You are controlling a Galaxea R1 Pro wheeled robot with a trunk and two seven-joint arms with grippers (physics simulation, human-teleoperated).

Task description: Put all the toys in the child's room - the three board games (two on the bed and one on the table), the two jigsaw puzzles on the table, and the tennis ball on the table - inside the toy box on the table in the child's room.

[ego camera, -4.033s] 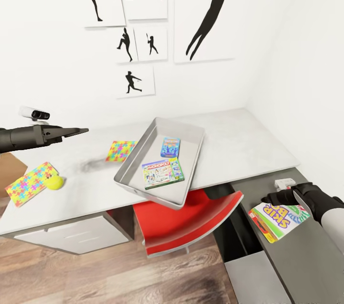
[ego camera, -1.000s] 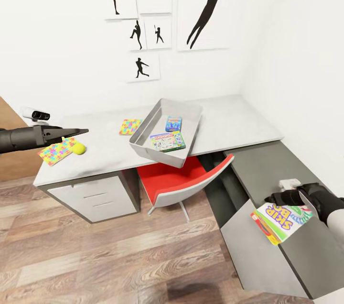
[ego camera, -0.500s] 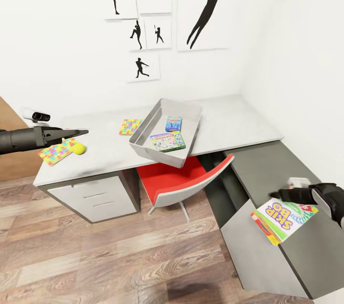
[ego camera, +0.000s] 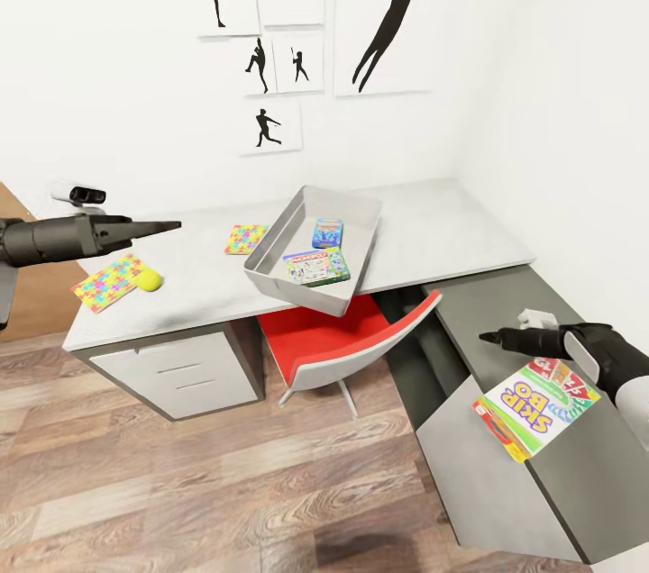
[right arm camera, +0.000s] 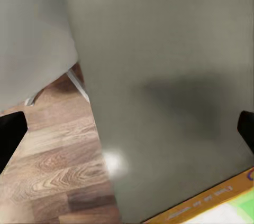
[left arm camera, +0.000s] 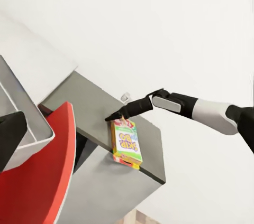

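Note:
The grey toy box (ego camera: 270, 253) lies tilted on the table (ego camera: 442, 231), overhanging its front edge, with two board games (ego camera: 315, 266) inside. Two jigsaw puzzles (ego camera: 245, 239) (ego camera: 106, 282) and the yellow tennis ball (ego camera: 149, 281) lie on the table's left part. The yellow SKIP-BO board game (ego camera: 538, 406) (left arm camera: 126, 143) (right arm camera: 211, 211) lies flat on the dark grey side unit (ego camera: 505, 312), its corner past the edge. My right gripper (ego camera: 491, 339) (left arm camera: 112, 118) hovers just above and beside it, open and empty, its fingers (right arm camera: 10, 134) wide apart. My left gripper (ego camera: 167, 229) hangs open above the table's left end.
A red chair (ego camera: 333, 348) stands tucked under the table below the toy box. White drawers (ego camera: 171, 375) sit under the table's left end. Wood floor (ego camera: 225, 483) spreads in front. The white wall (ego camera: 559, 150) runs close along the side unit.
My right gripper has let go of the SKIP-BO game and lifted off it to the left; the game stays on the side unit. The left arm has risen slightly.

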